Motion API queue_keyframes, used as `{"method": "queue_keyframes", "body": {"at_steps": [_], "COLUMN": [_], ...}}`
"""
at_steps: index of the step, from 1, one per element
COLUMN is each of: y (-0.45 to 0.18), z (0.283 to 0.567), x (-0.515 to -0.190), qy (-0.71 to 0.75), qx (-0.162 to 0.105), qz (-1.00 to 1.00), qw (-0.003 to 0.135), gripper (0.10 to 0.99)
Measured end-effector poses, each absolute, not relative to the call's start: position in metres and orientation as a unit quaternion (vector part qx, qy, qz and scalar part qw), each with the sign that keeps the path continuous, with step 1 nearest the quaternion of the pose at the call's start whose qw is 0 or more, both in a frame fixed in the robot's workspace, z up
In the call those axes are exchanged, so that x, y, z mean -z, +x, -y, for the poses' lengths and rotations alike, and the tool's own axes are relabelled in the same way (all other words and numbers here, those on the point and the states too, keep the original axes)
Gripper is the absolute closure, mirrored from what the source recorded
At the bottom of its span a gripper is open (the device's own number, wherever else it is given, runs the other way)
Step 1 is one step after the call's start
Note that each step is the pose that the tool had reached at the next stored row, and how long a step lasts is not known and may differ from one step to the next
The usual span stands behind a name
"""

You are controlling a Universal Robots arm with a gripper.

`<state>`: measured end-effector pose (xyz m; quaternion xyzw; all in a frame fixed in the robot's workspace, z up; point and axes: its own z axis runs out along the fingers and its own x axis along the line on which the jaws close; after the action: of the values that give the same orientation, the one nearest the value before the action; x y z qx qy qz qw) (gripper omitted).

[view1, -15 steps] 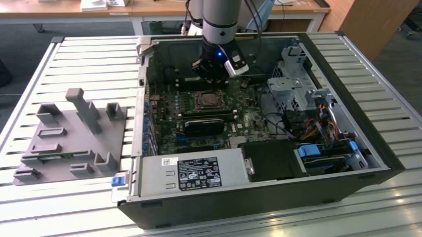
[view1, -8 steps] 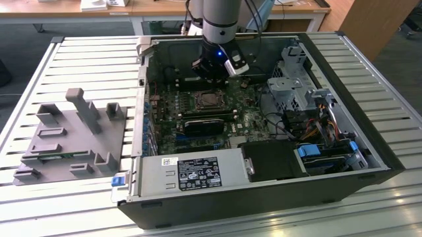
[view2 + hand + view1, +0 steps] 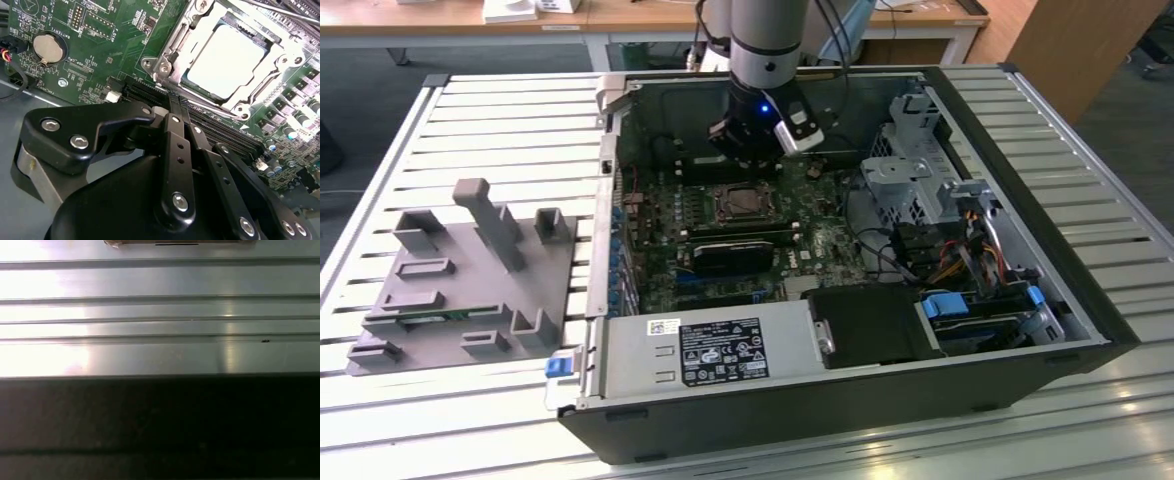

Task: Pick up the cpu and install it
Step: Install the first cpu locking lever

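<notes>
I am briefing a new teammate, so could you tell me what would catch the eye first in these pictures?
The open computer case on the slatted metal table dominates, with the arm's gripper lowered inside it, just above the motherboard socket. In the second wrist view, the cpu lies in that socket, silver top up. A grey parts fixture stands at the exterior view's left.

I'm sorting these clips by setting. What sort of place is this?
Likely a robotics lab or workshop bench: an open computer case lies on a slatted aluminium table, a grey parts fixture beside it, wooden desks behind.
</notes>
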<state>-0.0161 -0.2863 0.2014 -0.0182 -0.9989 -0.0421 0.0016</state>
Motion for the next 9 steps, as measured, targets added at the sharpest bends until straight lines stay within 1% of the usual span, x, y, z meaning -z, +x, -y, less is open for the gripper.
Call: {"method": "queue_keyframes", "body": {"at_steps": [9], "y": [-0.0161], "z": [0.2863], "x": [-0.1985], "qy": [-0.018], "qx": [0.038], "qz": [0.999], "qw": [0.001], "gripper": [0.980]}}
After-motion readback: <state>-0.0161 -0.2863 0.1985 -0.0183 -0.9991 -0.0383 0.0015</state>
